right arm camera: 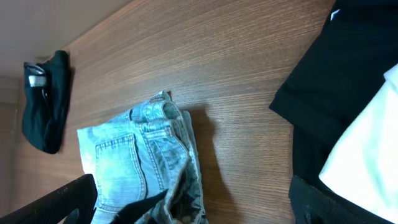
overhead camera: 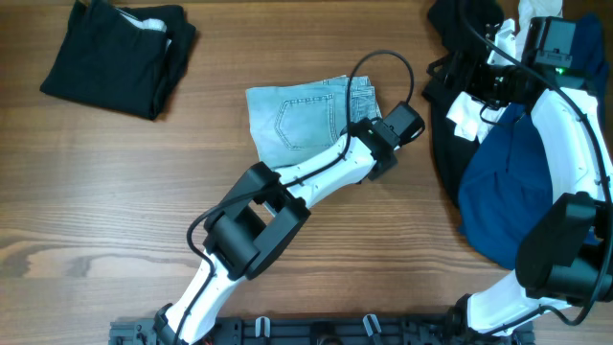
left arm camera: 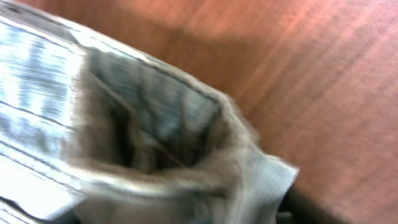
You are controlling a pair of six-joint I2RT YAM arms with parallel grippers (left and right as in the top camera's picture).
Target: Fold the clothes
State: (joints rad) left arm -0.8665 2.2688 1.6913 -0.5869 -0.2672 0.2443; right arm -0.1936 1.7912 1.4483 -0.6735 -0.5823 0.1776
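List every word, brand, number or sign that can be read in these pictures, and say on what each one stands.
None can be read. The folded pale-blue denim shorts show only stitching and a pocket. The small grey tag on the folded black garment is too small to read.

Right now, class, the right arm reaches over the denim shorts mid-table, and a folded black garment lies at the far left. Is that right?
Not quite: the left arm, not the right, reaches over the denim shorts mid-table, as the overhead view shows. The folded black garment does lie at the far left.
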